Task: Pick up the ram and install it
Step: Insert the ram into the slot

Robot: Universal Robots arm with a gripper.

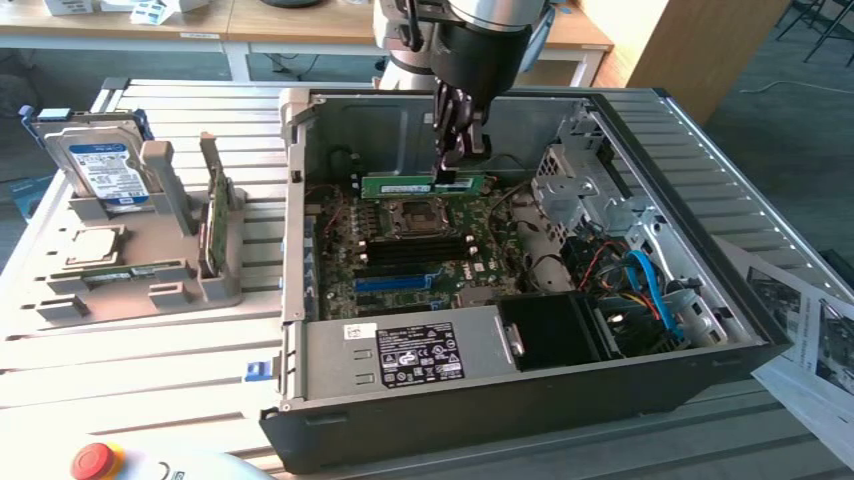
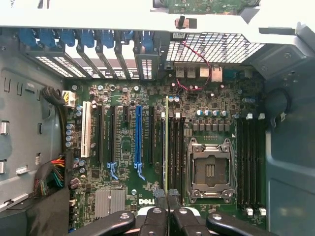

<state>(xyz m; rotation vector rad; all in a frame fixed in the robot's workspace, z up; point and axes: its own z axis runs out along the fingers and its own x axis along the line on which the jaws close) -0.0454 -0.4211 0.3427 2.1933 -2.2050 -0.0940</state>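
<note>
Gripper (image 1: 458,168) is pinching the ram (image 1: 414,186), likely light, stiff and fragile, by its top edge, at twelve o'clock of the socket (image 1: 424,213).

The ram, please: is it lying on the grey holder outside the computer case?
No, the claw grips the ram over the motherboard inside the open case.

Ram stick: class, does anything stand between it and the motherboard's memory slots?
Nothing visible does. The gripper holds the ram over the motherboard. In the wrist view, the dark memory slots beside the CPU socket lie bare, with no cable or card across them.
</note>
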